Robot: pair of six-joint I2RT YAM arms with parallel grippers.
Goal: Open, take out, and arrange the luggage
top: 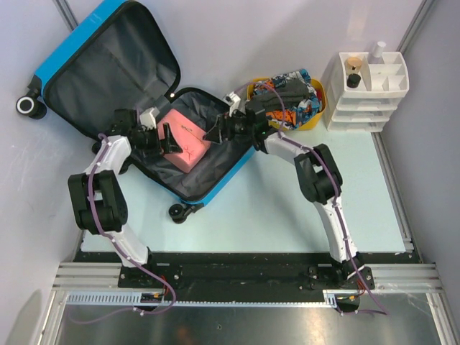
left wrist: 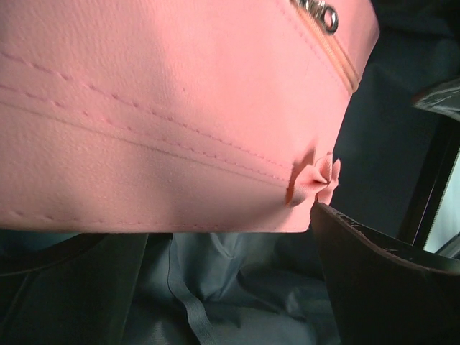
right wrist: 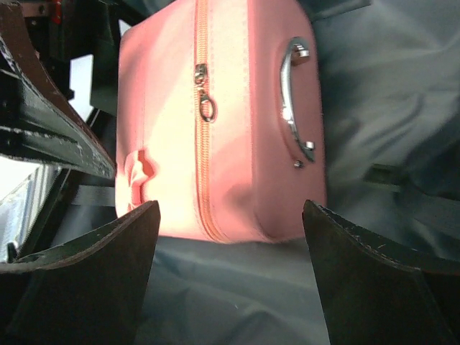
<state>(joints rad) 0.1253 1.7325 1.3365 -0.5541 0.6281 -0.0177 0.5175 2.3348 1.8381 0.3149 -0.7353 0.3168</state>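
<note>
The luggage (top: 93, 72) lies open on the surface (top: 302, 215), with a pink pouch (top: 185, 140) in its lower half. The left end effector (top: 162, 139) and the right end effector (top: 216, 132) stand open, flanking the pouch. Risk: uneven closure tilts or slides the pouch, or snags the lining (top: 215, 164).

Blue luggage (top: 68, 50), lying open, grey lining

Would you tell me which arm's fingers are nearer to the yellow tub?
Right. The right fingers are over the luggage, near the yellow tub; the left fingers are farther, across the pink case.
</note>
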